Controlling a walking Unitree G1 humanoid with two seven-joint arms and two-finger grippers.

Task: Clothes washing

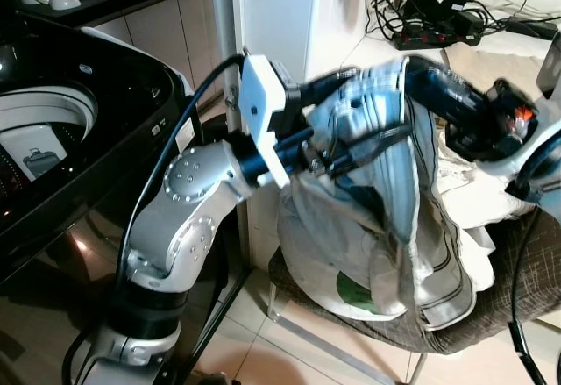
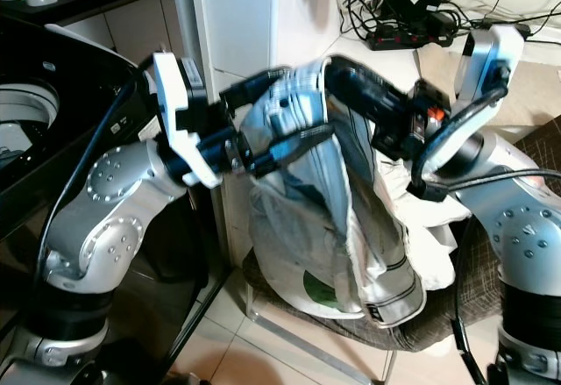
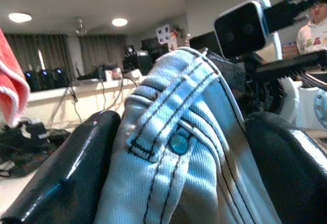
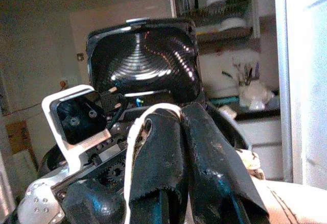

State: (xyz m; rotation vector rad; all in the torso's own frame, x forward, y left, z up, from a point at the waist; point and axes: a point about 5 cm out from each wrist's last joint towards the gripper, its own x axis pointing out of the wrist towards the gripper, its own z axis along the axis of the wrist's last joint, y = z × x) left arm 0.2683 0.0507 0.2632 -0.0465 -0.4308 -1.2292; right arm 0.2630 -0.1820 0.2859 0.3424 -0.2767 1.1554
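Note:
A pair of pale blue jeans [image 1: 394,166] hangs in the air between my two grippers, above a chair. My left gripper [image 1: 351,117] reaches in from the left, open around the jeans' waistband; in the left wrist view the denim [image 3: 173,132] with its rivet sits between both black fingers [image 3: 76,173]. My right gripper [image 1: 421,74] comes in from the right and is shut on the top of the same jeans. In the right wrist view its fingers [image 4: 204,168] pinch a pale fabric edge. The legs trail down onto a pile of light clothes [image 1: 351,293].
A top-loading washing machine [image 1: 53,139] stands at my left with its dark lid [image 4: 143,60] up and its drum open. The clothes pile lies on a brown chair [image 1: 491,315]. A white pillar [image 1: 272,17] rises behind, with a power strip and cables [image 1: 429,17]. A person [image 3: 314,25] stands beyond.

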